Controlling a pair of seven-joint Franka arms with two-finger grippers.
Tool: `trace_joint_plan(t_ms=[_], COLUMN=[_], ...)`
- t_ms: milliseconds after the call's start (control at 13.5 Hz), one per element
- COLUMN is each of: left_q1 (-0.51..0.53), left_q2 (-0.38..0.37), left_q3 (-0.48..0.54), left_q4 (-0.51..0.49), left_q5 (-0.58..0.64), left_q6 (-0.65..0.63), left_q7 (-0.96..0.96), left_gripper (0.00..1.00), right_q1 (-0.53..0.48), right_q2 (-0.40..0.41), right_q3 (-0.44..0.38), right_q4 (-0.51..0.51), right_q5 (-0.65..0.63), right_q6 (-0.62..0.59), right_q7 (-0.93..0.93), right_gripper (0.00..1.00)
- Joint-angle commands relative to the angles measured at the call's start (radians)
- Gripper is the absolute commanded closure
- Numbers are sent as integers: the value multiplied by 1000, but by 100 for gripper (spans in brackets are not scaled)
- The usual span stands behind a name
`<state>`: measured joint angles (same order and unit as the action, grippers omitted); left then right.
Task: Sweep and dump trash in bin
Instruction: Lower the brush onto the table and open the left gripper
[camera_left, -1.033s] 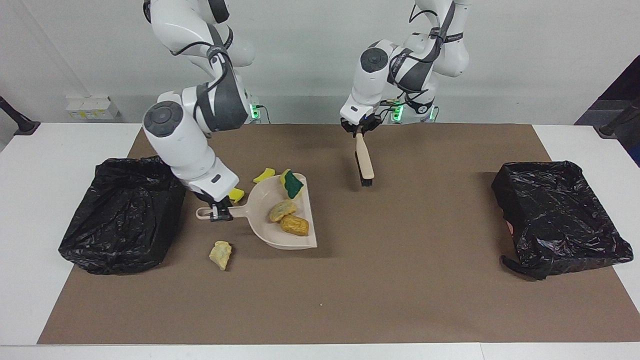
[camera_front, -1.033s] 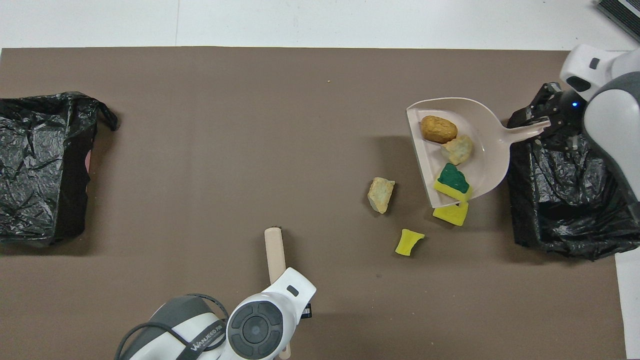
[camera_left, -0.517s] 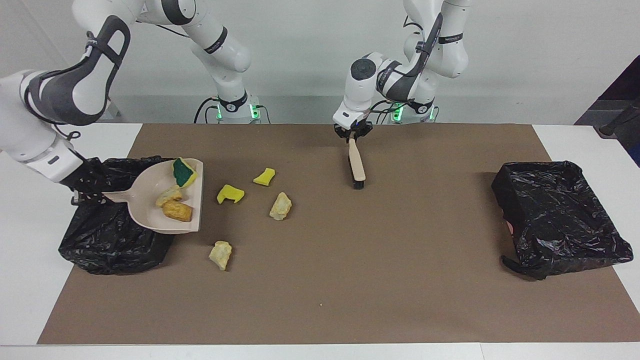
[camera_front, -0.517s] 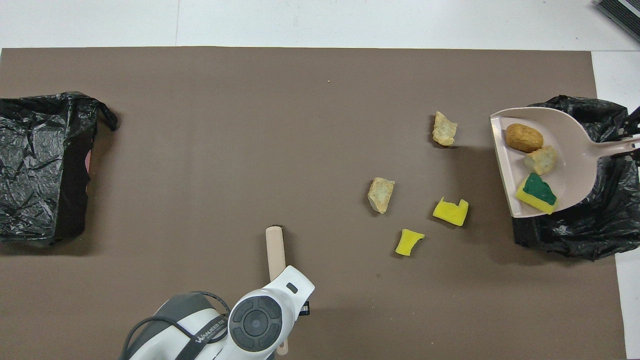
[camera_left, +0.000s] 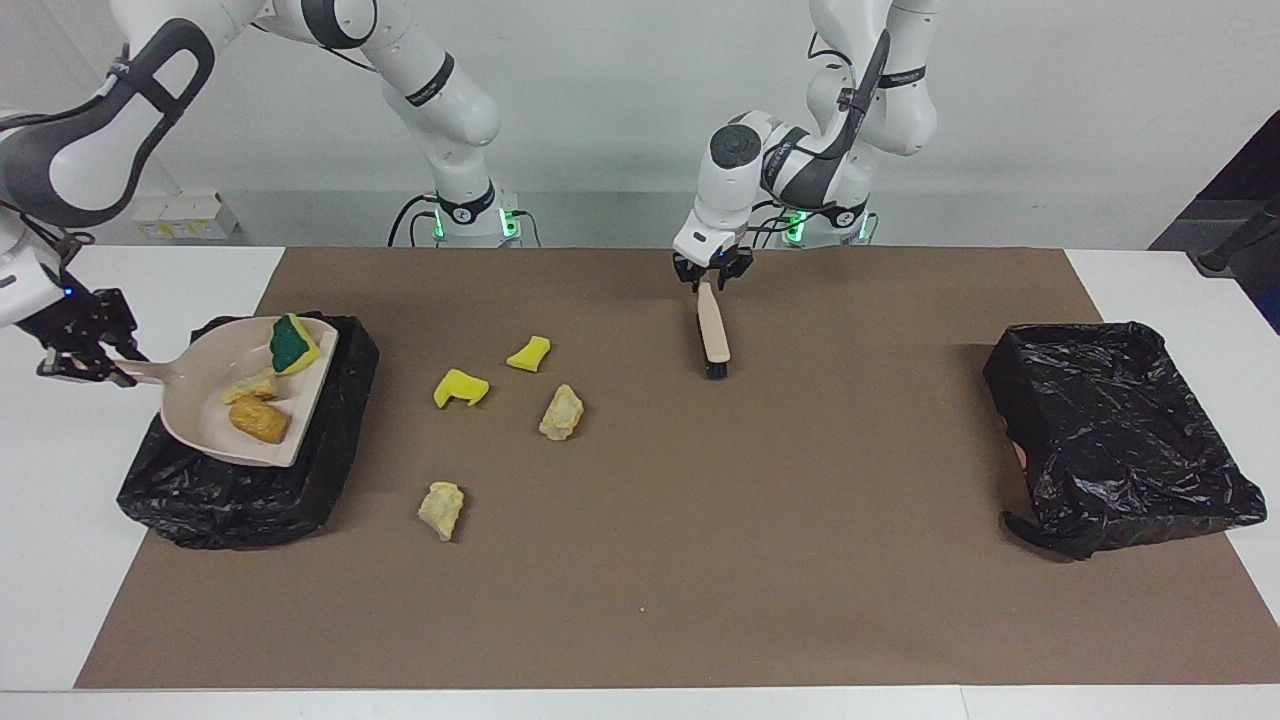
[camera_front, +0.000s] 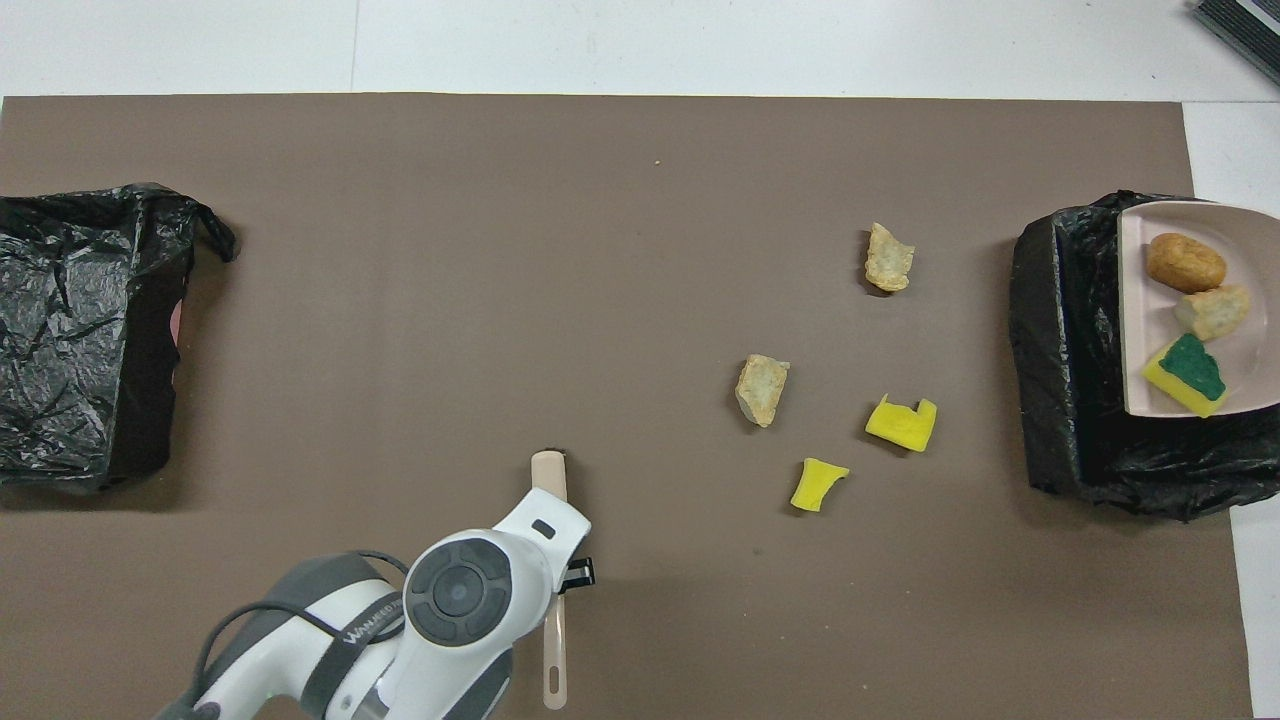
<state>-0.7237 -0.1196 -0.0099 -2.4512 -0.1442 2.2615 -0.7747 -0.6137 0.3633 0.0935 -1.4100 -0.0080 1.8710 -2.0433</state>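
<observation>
**Loaded dustpan hanging over the bin, four scraps waiting on the mat**

Right gripper (camera_left: 88, 352) is pinching the handle of the dustpan (camera_left: 195, 405), holding it roughly level above the bin (camera_left: 335, 440) at the right arm's end of the table. Three pieces of the trash are riding in the pan: an orange-brown lump (camera_left: 257, 420), a pale lump (camera_left: 250, 386) and a green-topped yellow sponge (camera_left: 293, 343). Left gripper (camera_left: 712, 280) is sitting at the handle end of the brush (camera_left: 714, 335), which is lying on the brown mat (camera_left: 800, 540) with its bristles pointing away from the robots; whether it is gripping the brush cannot be told.

Four scraps are lying on the mat between brush and bin: two yellow pieces (camera_left: 460, 388) (camera_left: 529, 353) and two beige lumps (camera_left: 562, 412) (camera_left: 441, 509). A second bin (camera_left: 1120, 430) is standing at the left arm's end.

Risks, as I am judging them: the pan's open lip is hanging close to the bin's edge nearest the scraps, so a tilt that way could be spilling pieces back onto the mat; the sponge is sitting right at the lip and would be going first; the loose bag could be snagging the pan.

In the overhead view the pan's handle and the right gripper are cut off by the frame edge, and the left wrist is covering the middle of the brush; the bin's inside is hidden under the pan.
</observation>
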Motion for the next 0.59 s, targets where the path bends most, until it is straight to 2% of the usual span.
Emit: trace_joint_plan(t_ms=[0, 295, 517], left_q1=[111, 271, 413], left_q2=[46, 49, 38], left_q3=[-2, 1, 1], left_q4=[87, 158, 196], left_q5=[14, 15, 15], left_q6=[-42, -97, -163], left_q7=[55, 245, 421], left_gripper=[0, 0, 0], right_q1=[2, 25, 92], right_q2=[-10, -11, -32], right_q3=[8, 14, 9], right_q4=[-6, -9, -23], right_q5=[-74, -220, -320], right_q6=[26, 20, -22], right_q7=[111, 302, 426], right_gripper=[100, 100, 100])
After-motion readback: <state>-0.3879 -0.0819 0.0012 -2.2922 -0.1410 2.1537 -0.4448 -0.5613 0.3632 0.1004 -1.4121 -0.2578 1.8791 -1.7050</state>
